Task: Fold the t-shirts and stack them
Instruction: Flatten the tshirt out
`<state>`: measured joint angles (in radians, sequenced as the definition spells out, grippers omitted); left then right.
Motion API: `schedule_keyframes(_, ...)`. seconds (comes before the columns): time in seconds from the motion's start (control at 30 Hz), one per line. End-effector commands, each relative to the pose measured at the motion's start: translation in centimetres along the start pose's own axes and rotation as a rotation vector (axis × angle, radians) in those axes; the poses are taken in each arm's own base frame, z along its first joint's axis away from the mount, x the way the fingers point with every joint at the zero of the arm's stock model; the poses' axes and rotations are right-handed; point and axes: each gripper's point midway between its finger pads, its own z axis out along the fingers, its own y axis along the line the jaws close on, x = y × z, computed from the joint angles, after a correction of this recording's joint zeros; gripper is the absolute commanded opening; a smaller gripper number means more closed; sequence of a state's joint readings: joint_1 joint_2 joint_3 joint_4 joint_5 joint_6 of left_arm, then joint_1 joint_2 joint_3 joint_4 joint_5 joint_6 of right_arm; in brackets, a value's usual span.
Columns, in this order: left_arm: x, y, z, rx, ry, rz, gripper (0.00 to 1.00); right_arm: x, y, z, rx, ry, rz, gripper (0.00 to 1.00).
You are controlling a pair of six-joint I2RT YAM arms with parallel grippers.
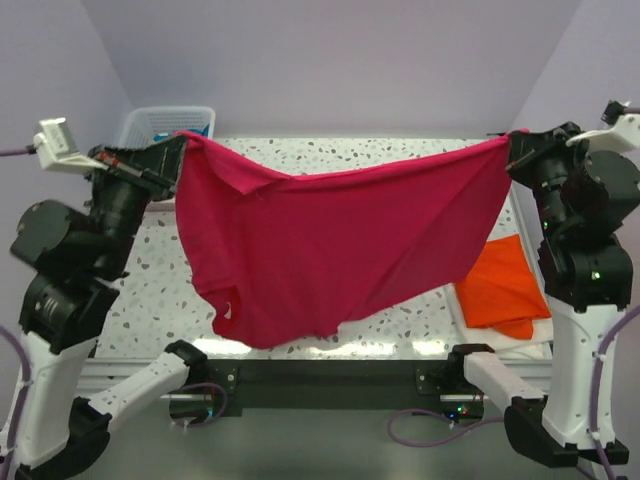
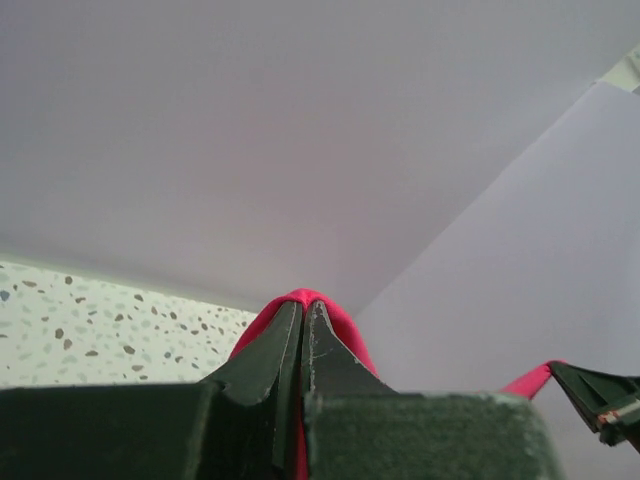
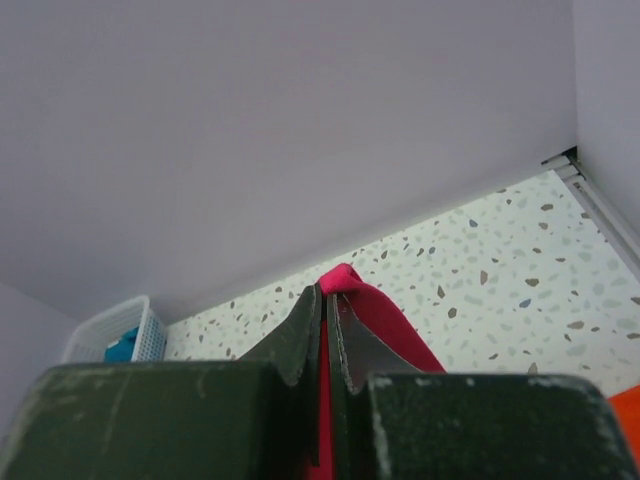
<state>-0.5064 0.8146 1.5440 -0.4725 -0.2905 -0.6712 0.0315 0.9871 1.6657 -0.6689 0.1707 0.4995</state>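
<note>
The crimson-pink t-shirt (image 1: pixel 340 250) hangs spread in the air between both arms, its lower edge sagging to just above the table's front. My left gripper (image 1: pixel 180 137) is shut on its upper left corner; the cloth shows over the jaws in the left wrist view (image 2: pixel 340 320). My right gripper (image 1: pixel 508 140) is shut on the upper right corner, seen in the right wrist view (image 3: pixel 375 310). The bright orange t-shirt (image 1: pixel 503 285) lies folded on the table at the right. A bit of teal-blue cloth (image 1: pixel 200 130) shows inside the basket.
The white lattice basket (image 1: pixel 160 122) stands at the back left corner, also in the right wrist view (image 3: pixel 110 340). The speckled table (image 1: pixel 160 290) runs under the hanging shirt. Lilac walls enclose the back and sides.
</note>
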Motion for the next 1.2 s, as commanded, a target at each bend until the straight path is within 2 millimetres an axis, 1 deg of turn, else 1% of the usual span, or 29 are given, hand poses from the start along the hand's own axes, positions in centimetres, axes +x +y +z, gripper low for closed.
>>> schedule_keyframes(0.0,-0.7,-0.3,5.8,-0.035,-0.103,0.054,0.00,2.9,0.9,6.6,-0.051,0.060,-0.048,0.00)
schedule_keyframes(0.03,0.7,0.3,8.2,-0.062,-0.087,0.096,0.00,3.4,0.9,7.8,-0.049,0.069,-0.049,0.00)
schedule_keyframes(0.1,-0.8,0.0,11.0,-0.048,-0.147,0.111,0.00,5.0,1.0,11.5,-0.052,0.089,-0.045,0.00)
schedule_keyframes(0.13,0.6,1.6,14.3,-0.062,-0.115,0.128,0.00,5.6,1.0,12.7,-0.051,0.096,-0.041,0.00)
schedule_keyframes(0.17,-1.7,1.9,15.9,0.019,-0.135,0.078,0.00,5.6,1.6,13.8,-0.075,0.097,-0.034,0.00)
schedule_keyframes(0.2,-1.9,2.9,17.7,0.043,-0.125,0.047,0.00,7.1,1.4,16.6,-0.069,0.118,-0.032,0.00)
schedule_keyframes(0.23,0.2,5.3,21.3,0.060,-0.060,0.014,0.00,6.4,2.2,17.6,-0.089,0.100,-0.024,0.00)
schedule_keyframes(0.27,-2.6,3.8,22.4,0.181,-0.090,-0.011,0.00,6.8,2.5,19.0,-0.095,0.107,-0.021,0.00)
schedule_keyframes(0.3,-2.8,4.3,24.1,0.199,-0.078,-0.022,0.00,6.9,2.8,20.1,-0.101,0.109,-0.018,0.00)
schedule_keyframes(0.33,-0.1,7.9,28.2,0.173,-0.012,-0.045,0.00,9.0,2.2,22.6,-0.081,0.152,-0.019,0.00)
schedule_keyframes(0.37,-3.0,4.4,28.4,0.296,-0.042,-0.032,0.00,7.1,3.4,23.3,-0.108,0.112,-0.007,0.00)
schedule_keyframes(0.4,-3.8,5.0,29.4,0.316,-0.050,-0.032,0.00,7.1,4.0,24.0,-0.121,0.109,0.005,0.00)
schedule_keyframes(0.43,-1.7,7.9,32.3,0.308,-0.007,-0.089,0.00,6.7,4.2,25.4,-0.125,0.093,0.013,0.00)
schedule_keyframes(0.47,-4.5,5.5,31.4,0.412,-0.058,-0.063,0.00,6.5,4.7,25.8,-0.137,0.084,0.020,0.00)
schedule_keyframes(0.6,-4.9,7.1,31.0,0.486,-0.079,-0.077,0.00,5.5,5.4,27.0,-0.153,0.047,0.034,0.00)
schedule_keyframes(0.63,-5.8,6.2,29.9,0.501,-0.099,-0.033,0.00,5.8,5.1,27.1,-0.146,0.050,0.031,0.00)
schedule_keyframes(0.7,-5.1,7.4,29.6,0.485,-0.069,-0.013,0.00,5.7,4.8,26.7,-0.136,0.033,0.027,0.00)
schedule_keyframes(0.73,-5.1,6.9,28.9,0.499,-0.051,-0.002,0.00,7.7,3.4,26.9,-0.103,0.067,0.023,0.00)
schedule_keyframes(0.8,-4.0,8.2,28.8,0.474,-0.014,-0.018,0.00,7.8,3.0,25.9,-0.105,0.059,0.039,0.00)
schedule_keyframes(0.83,-4.2,7.6,27.8,0.482,-0.007,-0.015,0.00,10.6,1.5,25.9,-0.072,0.115,0.037,0.00)
schedule_keyframes(0.9,-1.4,10.3,27.6,0.419,0.048,-0.065,0.00,11.7,0.4,24.9,-0.045,0.135,0.048,0.00)
schedule_keyframes(0.93,-1.8,9.1,26.1,0.436,0.036,-0.062,0.00,14.7,-1.5,24.5,-0.003,0.194,0.044,0.00)
schedule_keyframes(0.97,1.1,12.0,26.0,0.362,0.088,-0.115,0.00,15.6,-2.3,23.9,0.018,0.210,0.052,0.00)
schedule_keyframes(1.0,2.2,12.8,25.4,0.334,0.105,-0.134,0.00,15.8,-2.8,23.0,0.030,0.212,0.064,0.00)
schedule_keyframes(1.03,2.2,12.2,23.9,0.327,0.097,-0.138,0.00,18.7,-4.6,22.2,0.073,0.274,0.067,0.00)
schedule_keyframes(1.07,4.6,14.2,22.4,0.251,0.131,-0.174,0.00,21.3,-6.2,20.8,0.119,0.334,0.076,0.00)
schedule_keyframes(1.1,7.3,16.4,22.1,0.200,0.177,-0.210,0.00,20.6,-5.9,20.4,0.116,0.324,0.086,0.00)
schedule_keyframes(1.13,10.1,18.6,19.8,0.113,0.213,-0.256,0.00,23.6,-7.7,19.1,0.155,0.391,0.088,0.00)
schedule_keyframes(1.17,11.8,19.3,18.5,0.081,0.237,-0.279,0.00,24.8,-8.4,18.1,0.173,0.420,0.091,0.00)
